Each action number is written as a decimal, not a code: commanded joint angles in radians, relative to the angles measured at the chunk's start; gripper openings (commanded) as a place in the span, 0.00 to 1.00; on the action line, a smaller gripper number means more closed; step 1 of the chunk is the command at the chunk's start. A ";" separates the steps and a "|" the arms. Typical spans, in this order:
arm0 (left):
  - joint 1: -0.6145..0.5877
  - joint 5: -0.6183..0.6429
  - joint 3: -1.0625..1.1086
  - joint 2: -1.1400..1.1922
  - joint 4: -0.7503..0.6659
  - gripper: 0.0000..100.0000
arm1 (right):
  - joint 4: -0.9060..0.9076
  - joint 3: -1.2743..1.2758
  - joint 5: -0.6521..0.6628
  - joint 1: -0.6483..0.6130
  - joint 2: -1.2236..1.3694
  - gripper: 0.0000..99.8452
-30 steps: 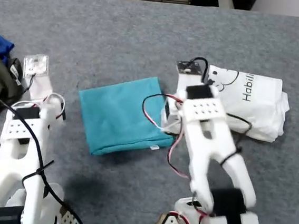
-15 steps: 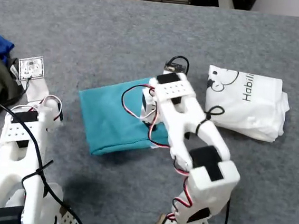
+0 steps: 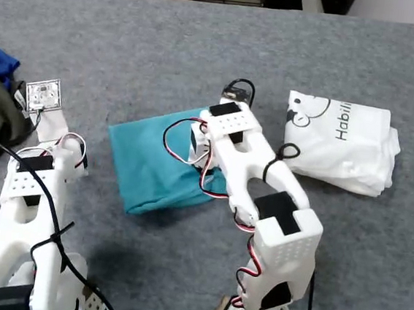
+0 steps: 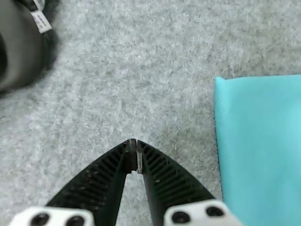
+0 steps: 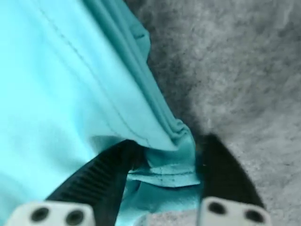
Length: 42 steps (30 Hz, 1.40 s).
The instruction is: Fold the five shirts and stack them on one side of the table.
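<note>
Right gripper was swung off white shirt and is closing on teal shirt edge, so stacking's probably next. Left gripper was kept closed, empty.

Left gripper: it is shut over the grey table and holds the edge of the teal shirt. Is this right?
Not quite. The left gripper is shut over the grey table, but it holds nothing; the teal shirt lies beside it, not touching. The left wrist view shows this.
</note>
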 commanded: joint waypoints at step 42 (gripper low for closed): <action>-0.015 -0.006 0.055 -0.036 -0.006 0.02 | 0.413 -0.974 0.577 0.828 0.127 0.00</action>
